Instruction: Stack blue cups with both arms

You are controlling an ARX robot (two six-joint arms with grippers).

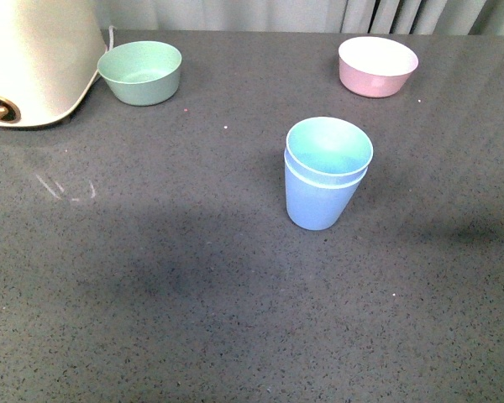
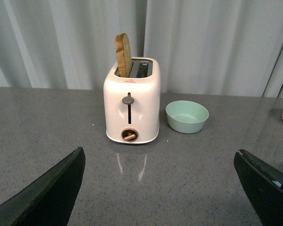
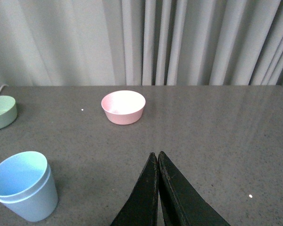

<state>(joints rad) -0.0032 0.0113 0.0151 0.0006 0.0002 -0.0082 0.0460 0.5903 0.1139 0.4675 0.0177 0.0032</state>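
Front view showed blue cups [image 1: 326,172] nested upright mid-table, pink bowl [image 1: 377,65] at one o'clock, left gripper [image 2: 160,188] spread wide, right gripper [image 3: 158,188] closed, empty.

- The two light blue plastic cups [image 1: 326,174] stand upright near the middle of the dark speckled table [image 1: 193,294], one nested inside the other.
- The mint-green bowl [image 1: 140,72] sits well behind them to the left, just beside the cream toaster [image 1: 34,59] at the far left edge.
- The pink bowl [image 1: 377,65] sits behind the cups, to the right.
- A slice of toast [image 2: 123,55] stands in the toaster's slot.
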